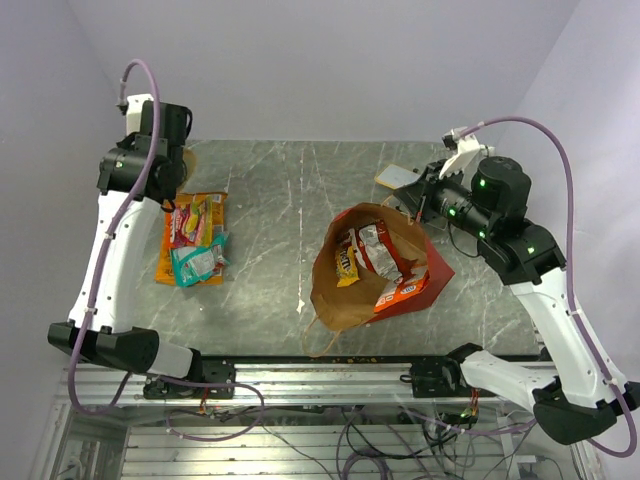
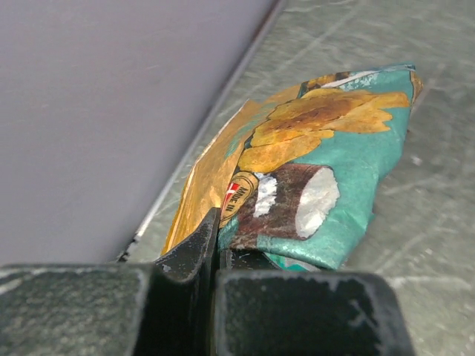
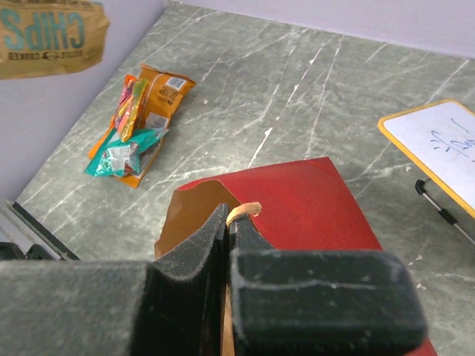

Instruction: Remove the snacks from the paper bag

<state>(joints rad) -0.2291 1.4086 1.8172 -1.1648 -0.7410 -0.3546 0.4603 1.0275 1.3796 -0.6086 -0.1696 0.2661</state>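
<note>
Left fingers [image 2: 185, 259] clamp chip packet [image 2: 326, 163], right fingers [image 3: 193, 259] seemingly pinch bag handle [image 3: 246, 211]

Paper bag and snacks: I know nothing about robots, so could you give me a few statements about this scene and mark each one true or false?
1. The paper bag is empty. False: several packets lie inside, among them a yellow packet.
2. The right hand is shut at the bag's rim, by its tan handle. True.
3. The left hand is open and holds nothing. False: it is shut on a teal-and-gold chip packet.
4. A pile of snacks lies on the table, left of the bag. True.
5. The white card is inside the bag. False: it lies on the table beyond it.
</note>
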